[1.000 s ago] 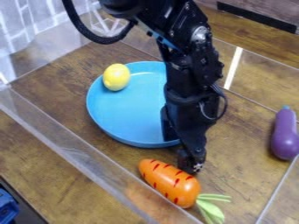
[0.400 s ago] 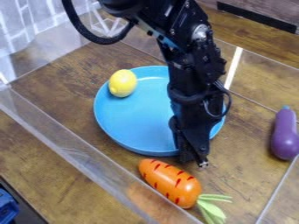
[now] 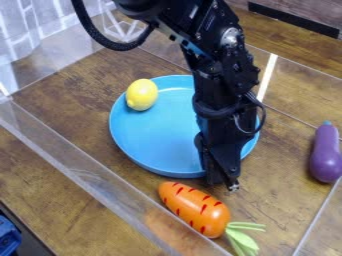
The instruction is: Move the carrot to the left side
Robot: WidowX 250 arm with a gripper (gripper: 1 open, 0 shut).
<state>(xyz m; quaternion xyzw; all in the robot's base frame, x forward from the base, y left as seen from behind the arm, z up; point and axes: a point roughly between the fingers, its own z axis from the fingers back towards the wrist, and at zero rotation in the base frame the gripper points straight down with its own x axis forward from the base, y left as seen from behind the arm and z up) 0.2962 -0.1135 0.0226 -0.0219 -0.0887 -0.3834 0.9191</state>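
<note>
The carrot (image 3: 197,208) lies on the wooden surface (image 3: 80,150) at the near edge of the scene, just in front of the blue plate (image 3: 154,135) and close to the clear front wall (image 3: 94,200). Its long axis runs diagonally: the blunt orange end points up-left toward the plate, and the green leafy top (image 3: 242,236) points down-right. The pincer (image 3: 227,183) hangs straight down just behind the carrot's middle, its tips closed on the plate's near rim and not gripping the carrot. On the plate's far-left part sits a yellow lemon (image 3: 142,95). A purple eggplant (image 3: 325,152) lies well right of the plate.
</note>
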